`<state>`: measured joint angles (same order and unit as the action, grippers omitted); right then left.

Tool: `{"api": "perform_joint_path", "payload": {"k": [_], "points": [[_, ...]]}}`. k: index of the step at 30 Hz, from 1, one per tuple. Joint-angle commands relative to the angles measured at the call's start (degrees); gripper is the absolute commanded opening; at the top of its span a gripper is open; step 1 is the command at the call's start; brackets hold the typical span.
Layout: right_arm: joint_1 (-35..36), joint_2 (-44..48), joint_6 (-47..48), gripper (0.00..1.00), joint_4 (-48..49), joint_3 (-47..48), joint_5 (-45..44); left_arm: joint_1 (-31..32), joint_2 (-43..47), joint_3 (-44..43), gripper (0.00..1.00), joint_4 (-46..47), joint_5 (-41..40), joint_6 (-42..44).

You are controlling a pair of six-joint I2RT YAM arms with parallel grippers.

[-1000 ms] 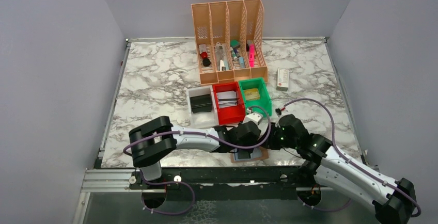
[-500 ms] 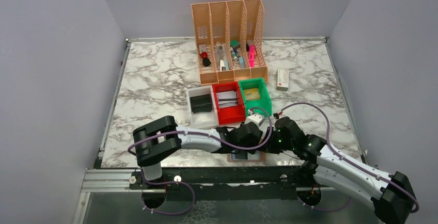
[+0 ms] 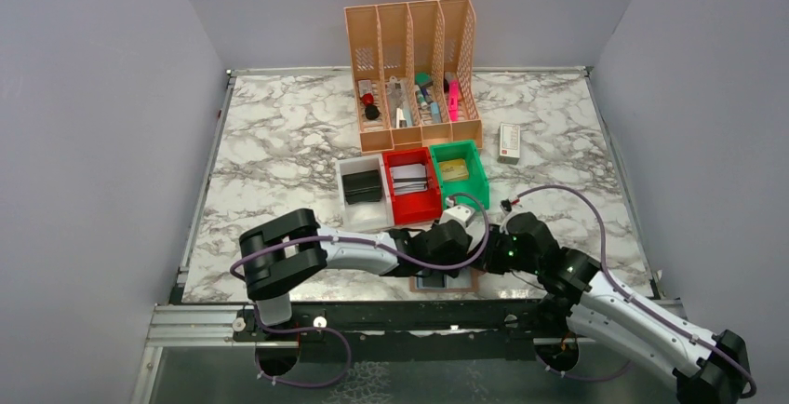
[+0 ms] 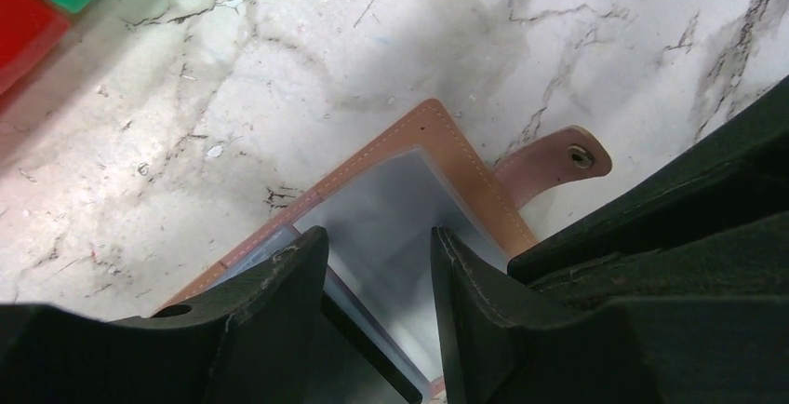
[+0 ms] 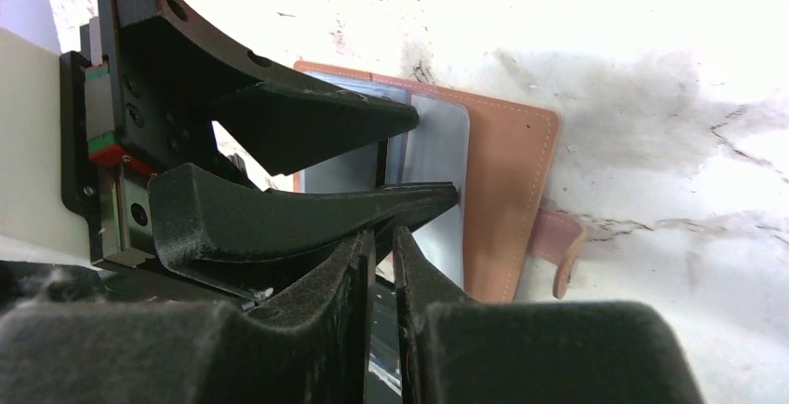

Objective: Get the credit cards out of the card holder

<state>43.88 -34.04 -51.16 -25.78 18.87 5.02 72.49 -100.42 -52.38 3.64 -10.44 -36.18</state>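
Observation:
The tan-brown card holder (image 3: 470, 284) lies open at the table's near edge, its snap strap (image 4: 558, 155) pointing out to one side. Bluish credit cards (image 4: 386, 204) show in its pocket, also in the right wrist view (image 5: 437, 143). My left gripper (image 4: 377, 236) is open, with its fingertips pressed down on the pocket; it also shows in the right wrist view (image 5: 435, 154). My right gripper (image 5: 382, 236) reaches in beside it from the holder's strap side. Its fingers are almost shut.
A white bin holding a black case (image 3: 363, 185), a red bin (image 3: 412, 204) and a green bin (image 3: 465, 179) stand just behind the holder. An orange file organizer (image 3: 414, 69) stands further back. A small white box (image 3: 509, 141) is at the right.
My right gripper has barely moved and is still at the holder. The left gripper has stayed pressed on the holder, which now lies straighter along the table edge.

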Motion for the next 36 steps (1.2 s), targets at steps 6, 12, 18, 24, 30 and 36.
{"api": "perform_joint_path", "payload": {"k": [6, 12, 18, 24, 30, 36], "points": [[0.3, -8.1, -5.3, 0.19, 12.3, -6.6, 4.5, 1.0, 0.7, 0.9, 0.51, 0.5, 2.4, -1.0], [0.3, -11.7, -5.5, 0.20, 12.8, -7.9, 0.9, 1.0, 2.7, 1.7, 0.51, 0.6, 1.8, -0.7], [0.3, -13.2, -5.1, 0.22, 17.8, -9.4, 2.6, 1.0, 7.6, 3.4, 0.52, 1.6, 0.9, -0.3], [0.3, -15.3, -6.1, 0.22, 21.9, -10.7, 4.2, 1.0, 9.5, 4.9, 0.52, 2.3, 0.6, -0.6], [0.3, -15.7, -6.2, 0.22, 22.0, -10.7, 4.2, 1.1, 10.8, 5.9, 0.52, 2.1, 0.2, -0.9], [0.3, -15.3, -4.7, 0.22, 20.2, -9.0, 4.1, 1.0, 15.6, 6.4, 0.53, -4.1, -5.4, -0.8]]}}
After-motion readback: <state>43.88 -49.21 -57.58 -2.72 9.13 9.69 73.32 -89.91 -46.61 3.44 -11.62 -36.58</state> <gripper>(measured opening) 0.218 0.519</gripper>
